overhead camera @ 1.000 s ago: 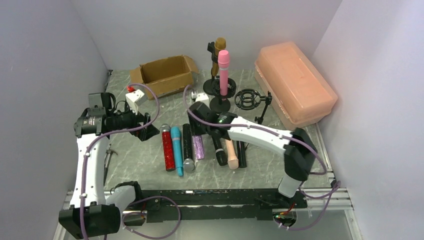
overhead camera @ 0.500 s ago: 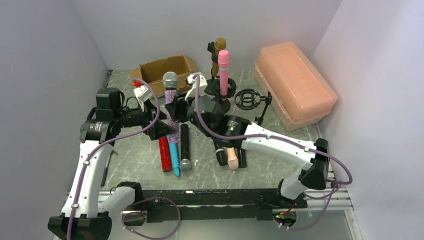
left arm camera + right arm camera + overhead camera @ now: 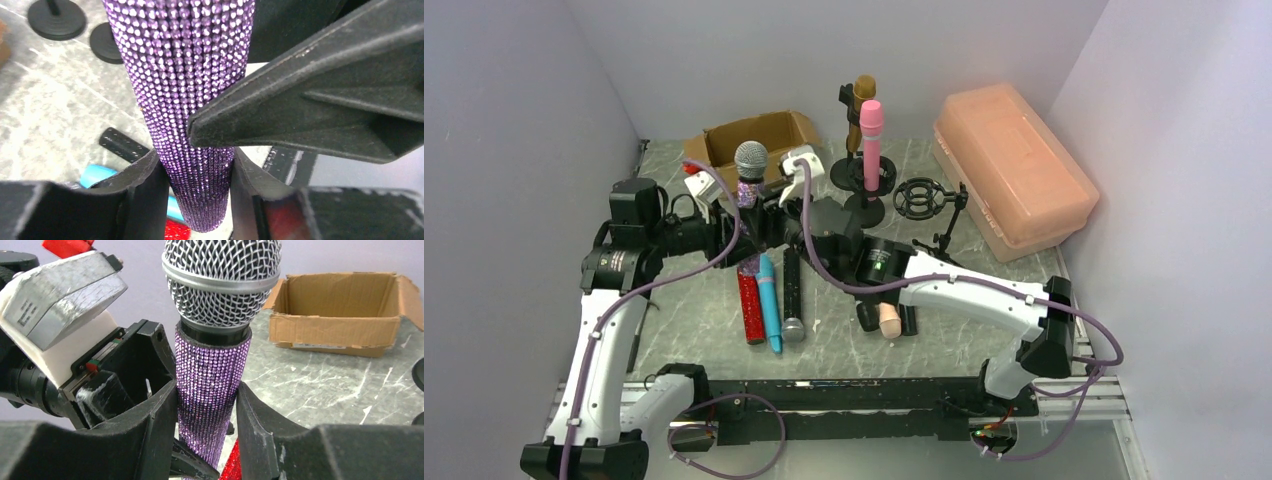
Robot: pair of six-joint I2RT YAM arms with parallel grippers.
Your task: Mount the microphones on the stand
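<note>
A purple glitter microphone (image 3: 746, 192) with a silver mesh head (image 3: 221, 280) is held upright above the table. My right gripper (image 3: 206, 410) is shut on its body below the head. My left gripper (image 3: 197, 172) is shut on its lower end, just beneath the right one (image 3: 757, 214). On the stands behind, a pink microphone (image 3: 871, 140) and a gold one (image 3: 863, 92) stand upright. An empty ring-mount stand (image 3: 921, 197) is to their right. Red glitter (image 3: 749, 308), blue (image 3: 769, 300), black (image 3: 792, 290) and peach (image 3: 888, 320) microphones lie on the table.
An open cardboard box (image 3: 759, 148) sits at the back left. A pink lidded plastic container (image 3: 1014, 165) lies at the back right. Round stand bases (image 3: 56, 17) are near the held microphone. Walls close in both sides.
The right gripper lifted the purple microphone off the table and stood it upright. The left gripper moved in and closed on its lower end.
</note>
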